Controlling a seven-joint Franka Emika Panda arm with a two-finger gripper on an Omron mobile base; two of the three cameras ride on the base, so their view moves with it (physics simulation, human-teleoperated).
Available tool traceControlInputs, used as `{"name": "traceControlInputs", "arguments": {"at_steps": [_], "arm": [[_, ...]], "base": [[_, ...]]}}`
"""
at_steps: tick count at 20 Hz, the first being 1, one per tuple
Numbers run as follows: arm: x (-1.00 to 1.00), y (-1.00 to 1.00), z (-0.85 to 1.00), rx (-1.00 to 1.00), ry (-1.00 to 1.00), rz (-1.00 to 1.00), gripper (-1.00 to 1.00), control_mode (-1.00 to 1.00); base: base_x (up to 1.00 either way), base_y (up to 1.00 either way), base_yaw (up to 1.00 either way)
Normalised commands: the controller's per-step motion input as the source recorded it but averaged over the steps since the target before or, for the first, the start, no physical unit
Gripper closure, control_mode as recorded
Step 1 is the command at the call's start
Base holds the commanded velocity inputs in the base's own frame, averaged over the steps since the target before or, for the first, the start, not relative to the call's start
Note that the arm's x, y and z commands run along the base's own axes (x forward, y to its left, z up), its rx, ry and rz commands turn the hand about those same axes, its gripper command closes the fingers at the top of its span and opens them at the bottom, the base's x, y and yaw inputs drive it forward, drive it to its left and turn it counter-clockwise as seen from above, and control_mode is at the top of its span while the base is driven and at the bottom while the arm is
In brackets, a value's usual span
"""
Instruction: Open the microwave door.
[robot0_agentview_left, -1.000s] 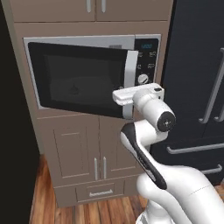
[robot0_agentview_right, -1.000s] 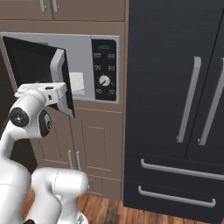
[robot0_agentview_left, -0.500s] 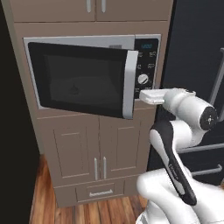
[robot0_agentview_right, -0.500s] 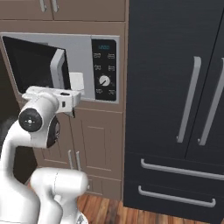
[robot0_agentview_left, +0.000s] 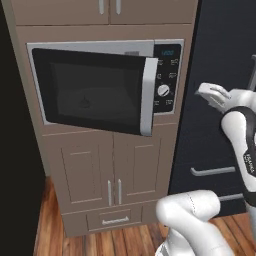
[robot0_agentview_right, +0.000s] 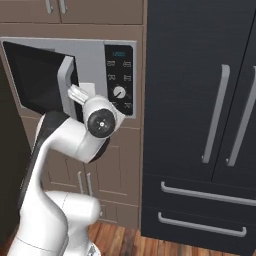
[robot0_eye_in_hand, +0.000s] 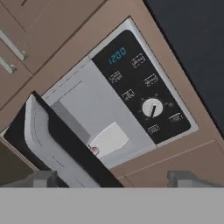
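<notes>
Three views together show the microwave door (robot0_agentview_left: 95, 87) swung partly out from the microwave (robot0_agentview_right: 117, 80), hinged at its left. From the left base view its dark window faces the camera; the hand view instead looks past the door's edge into the pale interior (robot0_eye_in_hand: 94, 118). Clear of the door, the gripper (robot0_agentview_left: 212, 94) has its jaws wide apart, holding nothing

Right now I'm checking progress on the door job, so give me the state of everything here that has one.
microwave door: partly open, swung out at its handle side.
microwave: powered, display lit, pale interior showing past the door's edge.
end effector: open, holding nothing, clear of the door, in front of the microwave.
fridge doors: shut.
lower cabinet doors: shut.
drawer: shut.
</notes>
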Motion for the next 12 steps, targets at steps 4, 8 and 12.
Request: {"name": "traceControlInputs", "arguments": {"at_steps": [4, 8, 12], "arm": [[0.14, 0.0, -0.04, 0.3, 0.06, 0.0, -1.0, -1.0], [0.31, 0.02, 0.01, 0.22, 0.18, 0.02, -1.0, -1.0], [0.14, 0.0, 0.0, 0.19, 0.24, 0.08, -1.0, -1.0]], "base": [[0.0, 0.0, 0.0], [0.0, 0.0, 0.0], [0.0, 0.0, 0.0]]}}
